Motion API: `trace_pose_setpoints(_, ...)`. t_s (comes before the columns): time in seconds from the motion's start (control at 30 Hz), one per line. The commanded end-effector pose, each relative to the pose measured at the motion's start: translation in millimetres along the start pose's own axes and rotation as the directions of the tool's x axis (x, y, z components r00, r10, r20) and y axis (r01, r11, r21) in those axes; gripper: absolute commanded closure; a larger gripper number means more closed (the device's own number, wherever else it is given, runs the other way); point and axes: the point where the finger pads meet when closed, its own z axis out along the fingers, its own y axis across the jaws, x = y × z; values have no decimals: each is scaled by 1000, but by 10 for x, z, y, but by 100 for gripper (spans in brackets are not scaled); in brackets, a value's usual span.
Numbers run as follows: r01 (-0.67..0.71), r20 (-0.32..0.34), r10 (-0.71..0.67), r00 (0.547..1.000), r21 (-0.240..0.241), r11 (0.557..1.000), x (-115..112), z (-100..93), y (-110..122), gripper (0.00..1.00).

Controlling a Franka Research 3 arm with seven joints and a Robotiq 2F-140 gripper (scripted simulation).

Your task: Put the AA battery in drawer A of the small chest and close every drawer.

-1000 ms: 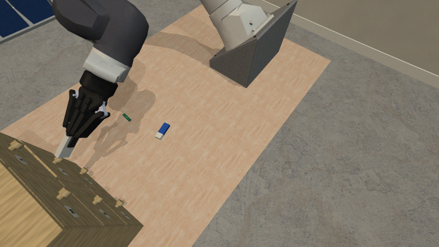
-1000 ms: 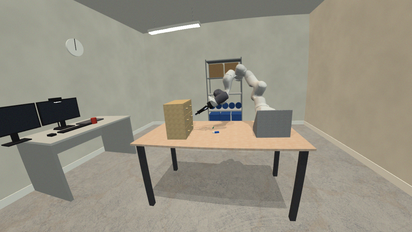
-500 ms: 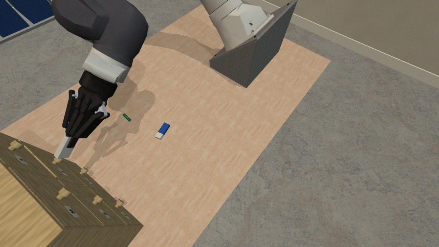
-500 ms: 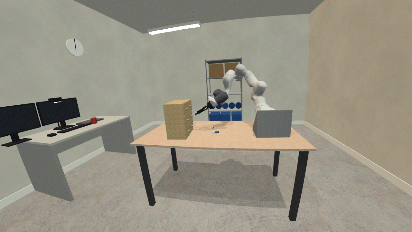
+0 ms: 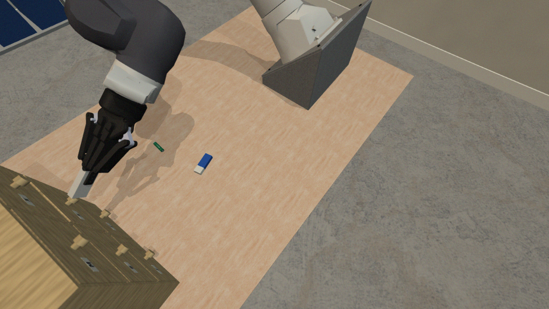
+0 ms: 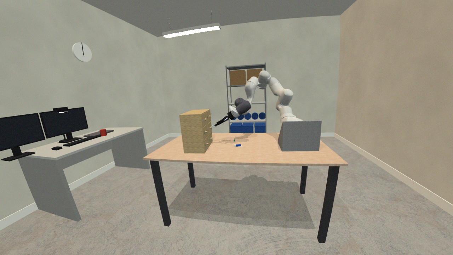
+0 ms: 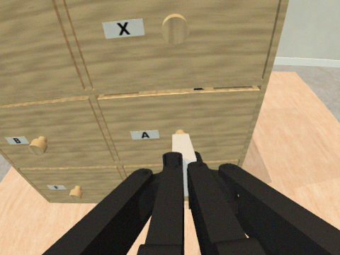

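battery (image 7: 198, 88): perhaps 1, in drawer a (image 5: 85, 219) (image 6: 209, 125) (image 7: 209, 117) | eraser (image 5: 203, 164) (image 6: 237, 145): 1 | tool (image 5: 82, 183) (image 6: 215, 125) (image 7: 180, 146): 1

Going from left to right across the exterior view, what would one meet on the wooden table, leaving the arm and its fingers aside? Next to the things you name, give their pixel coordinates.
Drawer chest (image 5: 38, 265) (image 6: 193, 133) (image 7: 142, 71) → green battery-like cylinder (image 5: 158, 146) (image 6: 234, 140) → blue-and-white block (image 5: 203, 163) (image 6: 237, 145) → grey angular block (image 5: 333, 61) (image 6: 300, 135).

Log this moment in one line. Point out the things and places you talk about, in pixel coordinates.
claw (image 5: 88, 176) (image 6: 216, 124) (image 7: 180, 146): shut | at knob of drawer A (image 7: 142, 117) | drawer A: nearly closed | chest (image 5: 34, 261) (image 6: 193, 133): upright

White, rounded arm segments (image 6: 251, 90); dark grey wrist housing (image 5: 153, 46) (image 6: 243, 106); slim black fingers (image 5: 88, 177) (image 6: 216, 124).
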Motion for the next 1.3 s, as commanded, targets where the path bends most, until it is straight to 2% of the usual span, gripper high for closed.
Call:
trace_pose_setpoints(0.0, 3, 5, -3, 1000, -3, 1000, -22, 14, 21, 100)
trace_pose_setpoints(1.0, 3, 5, -3, 1000, -3, 1000, -25, 9, 21, 100)
trace_pose_setpoints(1.1, 3, 5, -3, 1000, -3, 1000, -54, -43, 20, 100)
trace_pose_setpoints(1.27, 3, 5, -3, 1000, -3, 1000, -170, -245, 20, 100)
